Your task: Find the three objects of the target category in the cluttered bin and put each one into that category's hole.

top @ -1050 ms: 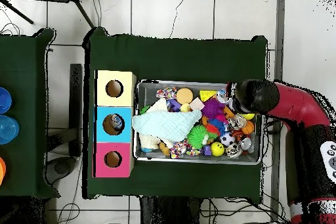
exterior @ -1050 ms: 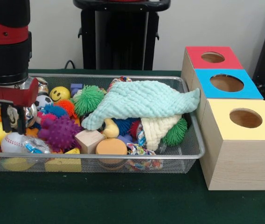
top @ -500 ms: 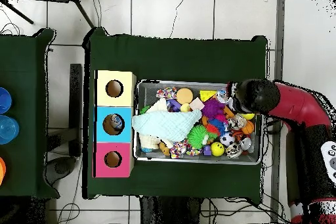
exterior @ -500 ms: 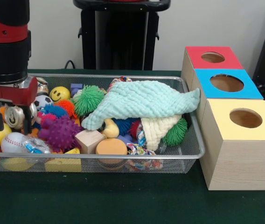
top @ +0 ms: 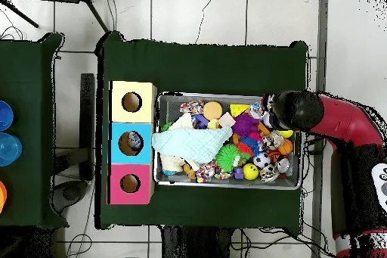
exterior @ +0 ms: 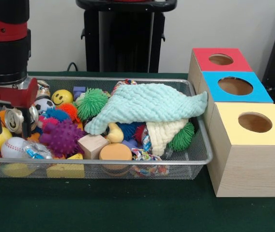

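While the arm hangs over the bin's end farthest from the boxes, this is how it looks from where I stand:

Grip: the gripper (exterior: 9,121) has its two fingers (exterior: 26,126) open, with a small silver can (exterior: 13,120) seen between them in the pile.

Around the fingers: a baseball (exterior: 12,146) lies below them, a purple spiky ball (exterior: 61,137) just beside them, and a mint cloth (exterior: 147,107) is draped well off toward the boxes.

Progress: I'd say no pick is in hand and nothing is dropped yet. Something pale shows inside the blue box's hole (top: 131,143) from overhead, though I can't tell what. The bin (exterior: 128,164) remains crowded.

Writing: none readable on the can or boxes.
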Robot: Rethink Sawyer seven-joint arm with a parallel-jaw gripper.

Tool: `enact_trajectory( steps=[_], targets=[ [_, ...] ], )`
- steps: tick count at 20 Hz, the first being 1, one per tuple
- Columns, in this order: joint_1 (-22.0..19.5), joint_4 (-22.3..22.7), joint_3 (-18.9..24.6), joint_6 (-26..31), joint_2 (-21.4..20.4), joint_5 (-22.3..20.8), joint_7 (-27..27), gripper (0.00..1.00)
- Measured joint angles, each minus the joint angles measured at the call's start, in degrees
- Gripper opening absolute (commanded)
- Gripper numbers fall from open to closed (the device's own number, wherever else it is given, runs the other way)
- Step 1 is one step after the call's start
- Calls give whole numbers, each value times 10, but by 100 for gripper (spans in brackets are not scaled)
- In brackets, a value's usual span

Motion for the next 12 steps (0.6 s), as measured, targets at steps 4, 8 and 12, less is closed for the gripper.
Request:
enact_trajectory(
  steps=[4,8,12],
  targets=[
    [-1,1,2,0,0,1,0,100],
    [-2,4,2,0,0,1,0,100],
    [-2,9,2,0,-2,2,0,100]
  ],
)
